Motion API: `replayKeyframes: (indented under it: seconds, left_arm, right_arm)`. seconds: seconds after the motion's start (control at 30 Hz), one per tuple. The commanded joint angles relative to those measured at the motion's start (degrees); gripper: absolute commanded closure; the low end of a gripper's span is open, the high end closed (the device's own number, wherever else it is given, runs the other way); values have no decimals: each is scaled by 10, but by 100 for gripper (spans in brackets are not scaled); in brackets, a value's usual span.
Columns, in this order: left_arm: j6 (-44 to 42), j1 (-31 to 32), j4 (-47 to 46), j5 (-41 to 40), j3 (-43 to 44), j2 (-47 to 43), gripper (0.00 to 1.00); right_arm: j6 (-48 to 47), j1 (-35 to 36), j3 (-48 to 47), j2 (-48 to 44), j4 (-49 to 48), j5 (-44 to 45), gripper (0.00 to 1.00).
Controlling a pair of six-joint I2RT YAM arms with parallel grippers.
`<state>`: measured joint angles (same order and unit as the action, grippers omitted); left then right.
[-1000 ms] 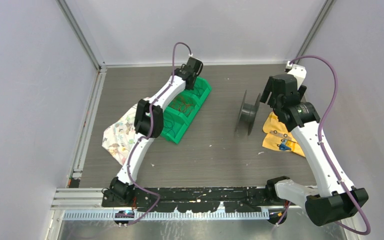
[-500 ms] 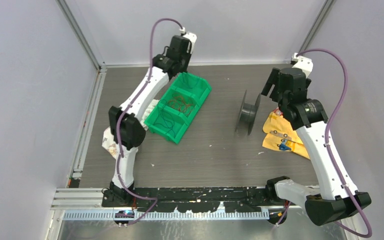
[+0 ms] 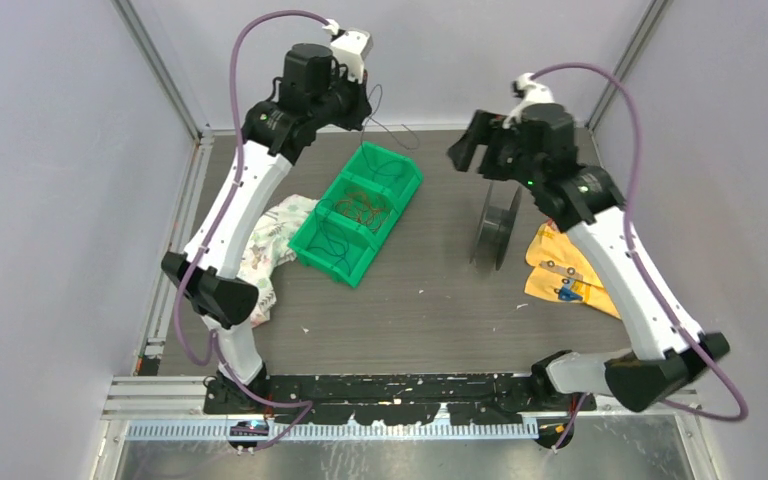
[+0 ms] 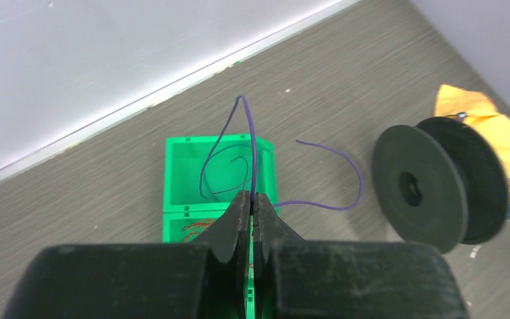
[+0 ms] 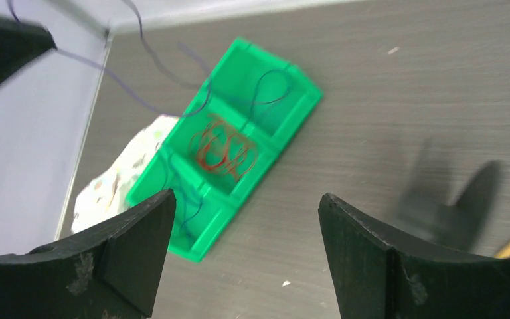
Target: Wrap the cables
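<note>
Left jaws are clenched on a thin dark cable [image 4: 252, 146], pinched at the very tips. From the pinch one strand loops up and back down toward the bin, and another trails to the right in a loose curve through the air. Right jaws stand wide apart with nothing between them, the fingers [image 5: 126, 246] hovering high over the bench [image 3: 420, 310] above the spool. Nearest the arm bases, a yellow packet [image 3: 560, 275] lies on the right and a patterned cloth [image 3: 270, 240] on the left, partly under the left arm. Just beside the cloth sits a green three-compartment bin [image 3: 345, 272], set at a slant. Its near compartment holds a loop of black cable [image 3: 335, 240], the middle one a brownish-gold coil [image 3: 360, 210], and the far one more black cable [image 3: 392, 172]. A black two-flanged spool [image 3: 495, 225] stands on the rims of its flanges between the bin and the packet, apart from the bin and close to the packet. Farthest back, the pinched cable hangs above the bin's far end, near the rear wall. Whether its lower end rests in the far compartment cannot be told.
</note>
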<state>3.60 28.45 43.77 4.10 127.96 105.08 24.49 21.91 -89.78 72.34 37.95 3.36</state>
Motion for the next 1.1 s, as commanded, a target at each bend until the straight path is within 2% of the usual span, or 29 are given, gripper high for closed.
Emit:
replayKeyframes:
  seconds: [0.0, 0.1, 0.27, 0.57, 0.87, 0.93, 1.07]
  left_arm:
    - [26, -7, -24, 81, -15, -54, 100]
    - [34, -7, -37, 96, -32, -69, 99]
    - [31, -7, -32, 116, -45, -71, 99]
    - [17, -7, -20, 131, -42, -72, 99]
    - [7, -8, -13, 114, -47, -70, 99]
    - [8, -8, -12, 116, -47, -68, 99]
    - [-5, -9, -5, 117, -51, -70, 99]
  right_arm:
    - [49, 35, -34, 65, -33, -62, 16]
    - [90, 42, -50, 106, -45, -93, 16]
    - [133, 45, -47, 133, -75, -88, 16]
    - [146, 45, -78, 171, -92, -89, 17]
    - [158, 45, -13, 118, -184, -115, 18]
    - [151, 44, -7, 112, -179, -103, 18]
    - [133, 40, -47, 133, -110, -78, 18]
